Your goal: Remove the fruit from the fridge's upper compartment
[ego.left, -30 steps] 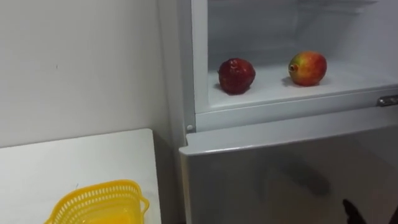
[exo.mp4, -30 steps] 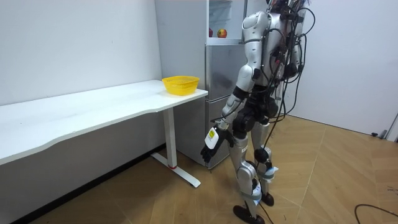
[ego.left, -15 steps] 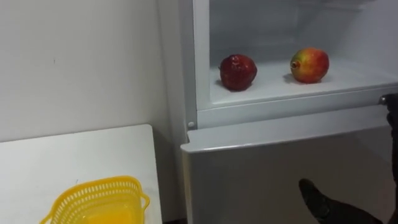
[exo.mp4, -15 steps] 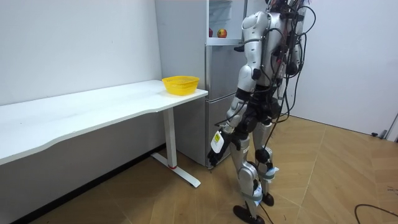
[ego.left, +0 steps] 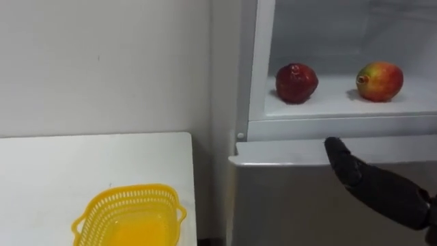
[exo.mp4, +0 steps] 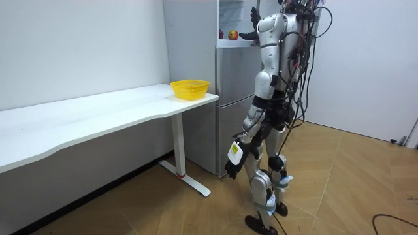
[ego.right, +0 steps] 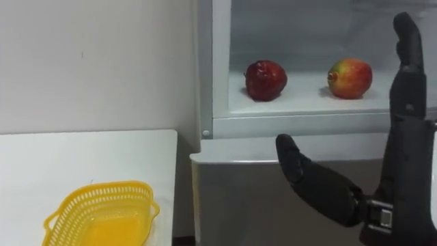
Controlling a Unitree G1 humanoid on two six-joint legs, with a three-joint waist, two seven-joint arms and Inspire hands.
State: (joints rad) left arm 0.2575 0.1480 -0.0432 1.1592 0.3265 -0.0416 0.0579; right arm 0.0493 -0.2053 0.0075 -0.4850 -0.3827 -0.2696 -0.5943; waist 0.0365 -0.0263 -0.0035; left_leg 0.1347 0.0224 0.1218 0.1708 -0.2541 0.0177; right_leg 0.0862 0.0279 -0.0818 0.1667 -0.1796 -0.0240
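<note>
- I have the robot standing right in front of the fridge (exo.mp4: 230,98), at the end of the white table (exo.mp4: 98,111).
- Upper fridge compartment (ego.right: 221,61) is open. 2 fruits sit on its white shelf.
- Pomegranate (ego.right: 265,80), dark red, is on the left part of the shelf, near the front edge.
- Red-and-yellow fruit (ego.right: 350,78) is to the right of it on the same shelf. The 2 are apart, not touching.
- Right hand (ego.right: 403,157) is raised in front of the fridge, to the right of both fruits.
- Its fingers (ego.right: 405,55) are straight and point up. The thumb is spread wide to the left, across the top of the lower fridge door (ego.right: 252,198).
- That hand holds nothing, and I see it touching neither fruit.
- Left hand (exo.mp4: 232,164) hangs low beside the thigh in the room view. I cannot tell how its fingers are set.
- Yellow basket (ego.right: 99,213) sits on the white table, left of the fridge, near the table's fridge-side edge. I see nothing in it.
</note>
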